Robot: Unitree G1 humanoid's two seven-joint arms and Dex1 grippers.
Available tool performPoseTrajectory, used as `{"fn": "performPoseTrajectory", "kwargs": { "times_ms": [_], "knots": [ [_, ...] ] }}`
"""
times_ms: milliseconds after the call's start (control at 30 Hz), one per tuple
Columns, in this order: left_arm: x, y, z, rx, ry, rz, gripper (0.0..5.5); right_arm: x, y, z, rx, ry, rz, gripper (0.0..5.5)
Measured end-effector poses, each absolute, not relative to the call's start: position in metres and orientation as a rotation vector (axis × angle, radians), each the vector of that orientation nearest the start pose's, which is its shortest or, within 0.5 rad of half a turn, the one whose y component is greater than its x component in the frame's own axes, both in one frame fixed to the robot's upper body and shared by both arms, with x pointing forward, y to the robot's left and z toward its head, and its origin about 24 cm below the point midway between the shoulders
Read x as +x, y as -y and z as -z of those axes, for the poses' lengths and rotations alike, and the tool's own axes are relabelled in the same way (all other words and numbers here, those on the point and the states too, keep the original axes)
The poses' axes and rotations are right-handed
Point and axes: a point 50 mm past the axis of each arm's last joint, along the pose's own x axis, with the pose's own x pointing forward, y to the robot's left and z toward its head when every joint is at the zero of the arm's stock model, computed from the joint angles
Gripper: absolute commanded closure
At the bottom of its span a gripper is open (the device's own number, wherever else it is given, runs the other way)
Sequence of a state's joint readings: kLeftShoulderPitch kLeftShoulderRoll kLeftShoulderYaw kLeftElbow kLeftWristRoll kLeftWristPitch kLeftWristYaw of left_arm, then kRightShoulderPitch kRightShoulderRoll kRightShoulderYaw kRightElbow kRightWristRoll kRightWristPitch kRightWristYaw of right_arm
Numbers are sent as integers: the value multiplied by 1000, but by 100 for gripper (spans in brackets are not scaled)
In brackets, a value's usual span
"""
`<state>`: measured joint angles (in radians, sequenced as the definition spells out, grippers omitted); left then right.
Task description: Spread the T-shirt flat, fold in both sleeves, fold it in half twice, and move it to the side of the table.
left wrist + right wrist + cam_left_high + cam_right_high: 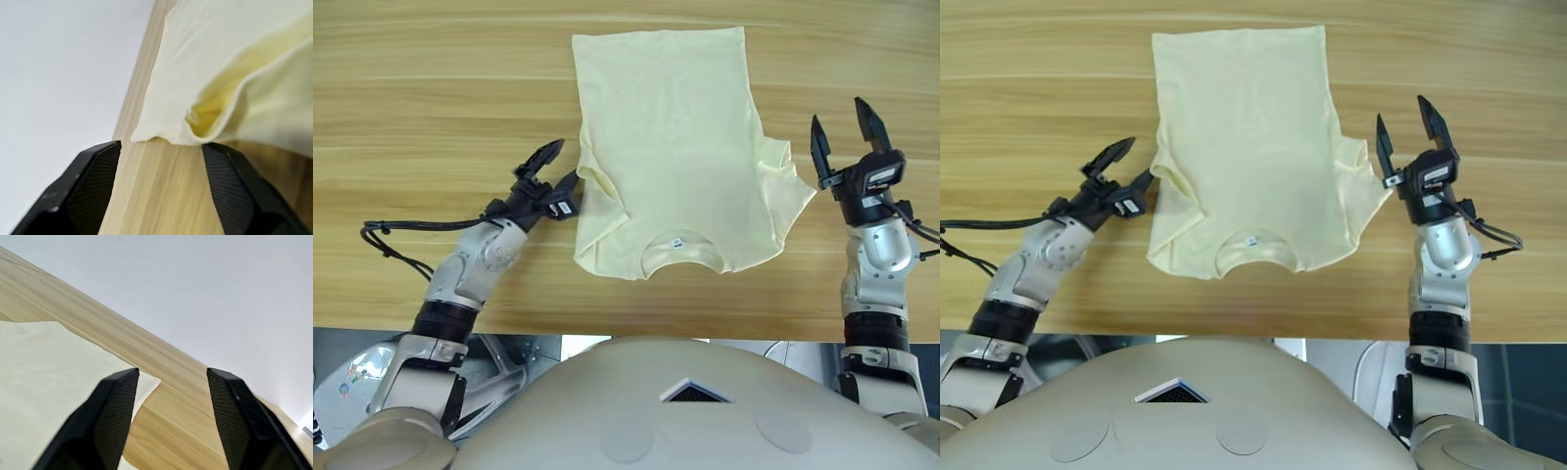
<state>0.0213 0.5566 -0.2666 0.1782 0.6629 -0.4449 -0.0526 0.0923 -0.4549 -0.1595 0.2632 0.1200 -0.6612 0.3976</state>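
A pale yellow T-shirt [675, 147] lies on the wooden table [431, 108], collar toward me, hem at the far side. Only the left sleeve is folded in over the body. My left gripper [560, 169] stands open just left of the shirt's folded left sleeve edge [205, 122], low over the wood. My right gripper [847, 132] is open, raised and pointing away from me, just right of the right sleeve. Nothing is held between either pair of fingers. In the right wrist view the shirt [44, 382] lies at the left, partly behind the left finger.
A black cable [396, 245] loops from the left arm over the table's near left part. The table's front edge [607, 331] runs just behind my arms. Bare wood lies to the left and right of the shirt.
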Motion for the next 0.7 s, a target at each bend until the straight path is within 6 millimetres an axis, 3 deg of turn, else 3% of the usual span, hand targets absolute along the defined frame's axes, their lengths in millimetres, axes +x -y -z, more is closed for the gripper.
{"fn": "performPoseTrajectory", "kwargs": {
  "times_ms": [400, 700],
  "knots": [
    [236, -153, -8, 1077, 210, 674, 243, 215, 259, -57, -442, 271, -266, 294],
    [248, -158, -3, 1098, 182, 661, 243, 215, 258, -60, -445, 286, -270, 294]
  ]
}}
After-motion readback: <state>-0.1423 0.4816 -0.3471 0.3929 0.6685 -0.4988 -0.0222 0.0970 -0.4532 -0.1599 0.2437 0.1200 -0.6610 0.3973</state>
